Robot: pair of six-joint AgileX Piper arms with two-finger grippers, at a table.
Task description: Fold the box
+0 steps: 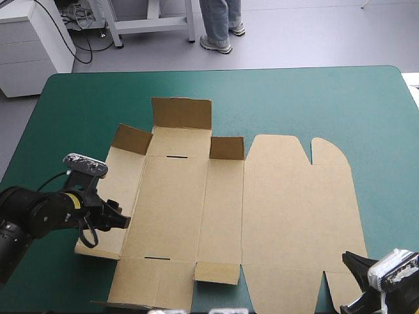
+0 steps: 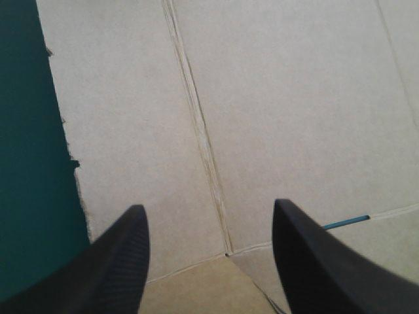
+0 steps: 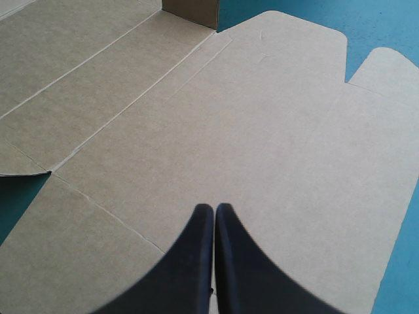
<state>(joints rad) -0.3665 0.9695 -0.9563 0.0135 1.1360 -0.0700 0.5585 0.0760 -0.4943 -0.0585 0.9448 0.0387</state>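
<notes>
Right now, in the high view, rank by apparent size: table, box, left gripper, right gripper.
Largest, the table
Then the box
left gripper and right gripper unranked: both small, the right one partly cut off.

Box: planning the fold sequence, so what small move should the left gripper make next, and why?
Probably lower the left gripper and grip the box at its left edge: the jaws stand open over that flat outer panel, beside its crease.

Brown box [image 1: 229, 209], cut sheet mostly flat mid-table on teal-green cover, three far flaps raised.
</notes>
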